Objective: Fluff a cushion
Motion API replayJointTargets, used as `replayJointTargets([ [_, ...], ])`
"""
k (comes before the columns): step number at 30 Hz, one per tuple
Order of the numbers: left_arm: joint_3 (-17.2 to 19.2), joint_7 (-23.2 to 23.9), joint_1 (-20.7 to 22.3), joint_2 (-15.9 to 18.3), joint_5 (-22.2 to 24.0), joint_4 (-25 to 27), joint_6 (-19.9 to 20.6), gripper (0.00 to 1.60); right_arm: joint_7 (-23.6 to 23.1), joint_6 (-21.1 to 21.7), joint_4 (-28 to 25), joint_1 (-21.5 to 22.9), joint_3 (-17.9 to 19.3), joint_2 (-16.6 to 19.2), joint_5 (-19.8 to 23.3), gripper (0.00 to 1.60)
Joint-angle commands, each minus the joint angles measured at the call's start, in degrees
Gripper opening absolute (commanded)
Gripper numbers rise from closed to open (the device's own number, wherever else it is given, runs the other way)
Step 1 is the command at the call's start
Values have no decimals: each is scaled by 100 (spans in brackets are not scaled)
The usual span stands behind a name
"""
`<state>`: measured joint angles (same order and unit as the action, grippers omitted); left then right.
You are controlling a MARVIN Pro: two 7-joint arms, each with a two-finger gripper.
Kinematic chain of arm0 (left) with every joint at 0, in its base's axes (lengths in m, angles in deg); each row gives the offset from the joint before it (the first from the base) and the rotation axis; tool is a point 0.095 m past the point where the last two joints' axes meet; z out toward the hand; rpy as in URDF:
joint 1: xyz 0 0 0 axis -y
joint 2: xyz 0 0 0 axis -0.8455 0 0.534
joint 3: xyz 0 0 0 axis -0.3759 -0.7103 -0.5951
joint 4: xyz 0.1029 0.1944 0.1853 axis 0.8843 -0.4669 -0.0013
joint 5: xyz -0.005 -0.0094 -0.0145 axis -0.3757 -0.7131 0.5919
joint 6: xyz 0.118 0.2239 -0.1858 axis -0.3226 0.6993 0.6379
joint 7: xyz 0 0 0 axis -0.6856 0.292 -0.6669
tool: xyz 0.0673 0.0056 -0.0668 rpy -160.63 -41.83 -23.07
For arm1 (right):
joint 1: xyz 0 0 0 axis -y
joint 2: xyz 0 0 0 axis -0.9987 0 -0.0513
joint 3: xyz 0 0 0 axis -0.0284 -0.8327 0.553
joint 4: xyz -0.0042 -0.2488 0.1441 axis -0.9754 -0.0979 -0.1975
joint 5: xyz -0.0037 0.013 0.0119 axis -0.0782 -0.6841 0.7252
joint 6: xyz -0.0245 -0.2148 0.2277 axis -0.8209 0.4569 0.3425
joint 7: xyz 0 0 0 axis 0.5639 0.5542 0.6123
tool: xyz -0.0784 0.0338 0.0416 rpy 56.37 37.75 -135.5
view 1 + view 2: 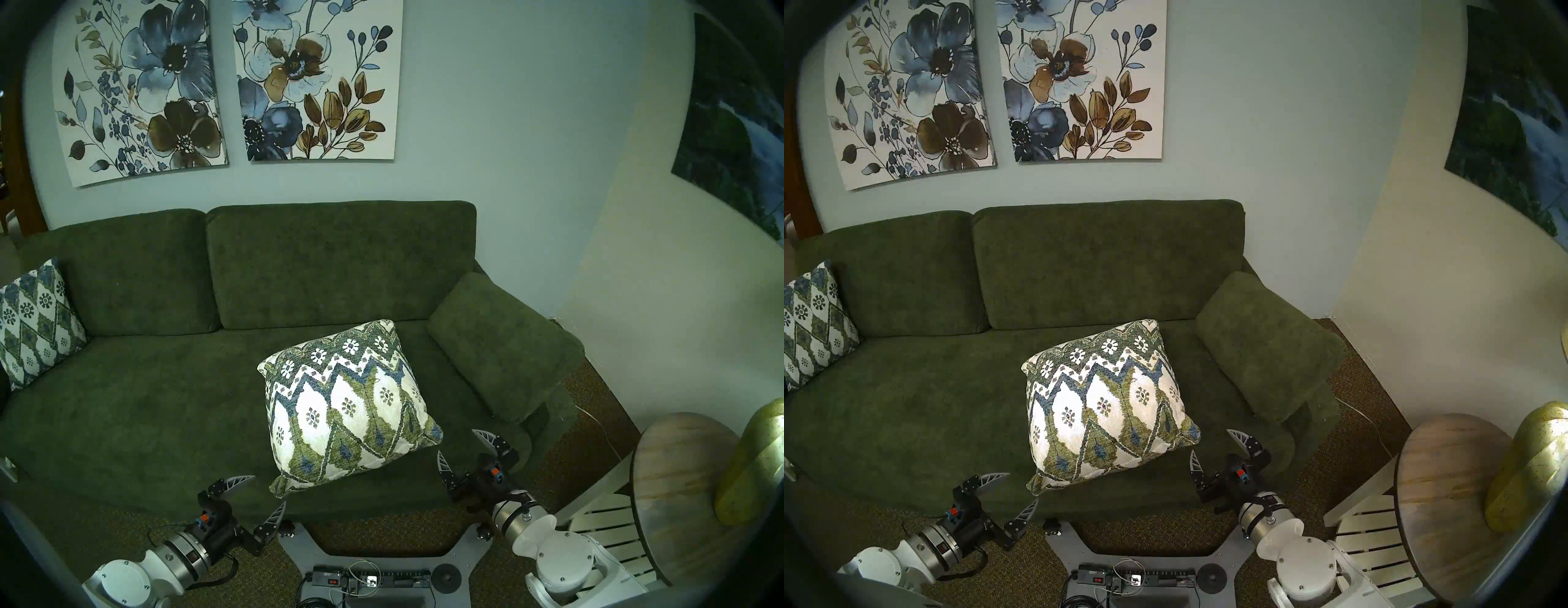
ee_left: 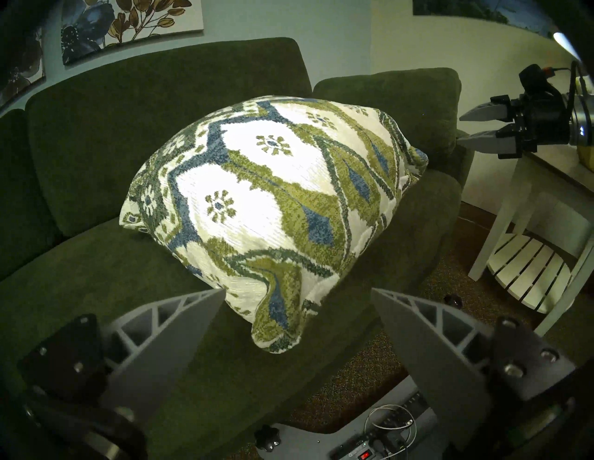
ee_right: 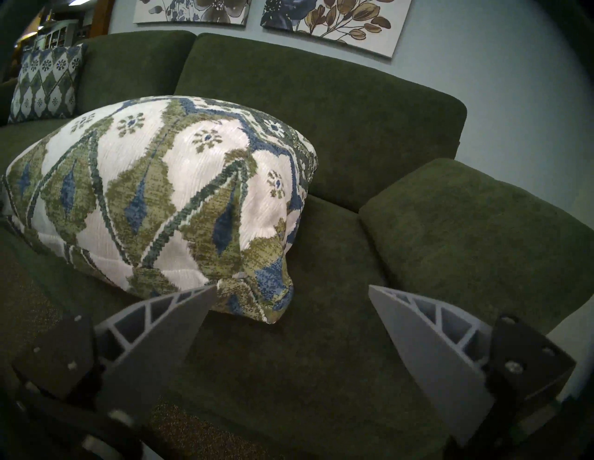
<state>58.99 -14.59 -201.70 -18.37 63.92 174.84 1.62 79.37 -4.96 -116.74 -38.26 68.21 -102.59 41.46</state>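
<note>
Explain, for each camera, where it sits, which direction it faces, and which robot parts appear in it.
Head pair: high, looking down at the cushion on the sofa; left gripper and right gripper show, jaws open.
Left wrist: low at the sofa front, facing the cushion's near corner; own fingers and the right gripper show.
Right wrist: low, facing the cushion's other front corner; own fingers show.
Both wrist views share the cushion.

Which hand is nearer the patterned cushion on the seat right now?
Right, narrowly. The right hand sits open just off the cushion's near right corner. The left hand is open beside the near left corner, slightly farther off. Neither touches it.
</note>
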Motion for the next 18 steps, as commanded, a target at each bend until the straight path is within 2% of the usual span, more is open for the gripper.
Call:
replayJointTargets([
  [1,-163,-26,374,16,-95,-405,92,160,-32,95,185,565,-83,-123,-75,160],
  [9,-311,-106,830,-21,-146,-903,43,160,-115,213,505,956,-209,-232,-189,160],
  [18,-554,-121,1314,-80,-160,-1206,7,160,-106,265,789,1202,-269,-311,-315,160],
])
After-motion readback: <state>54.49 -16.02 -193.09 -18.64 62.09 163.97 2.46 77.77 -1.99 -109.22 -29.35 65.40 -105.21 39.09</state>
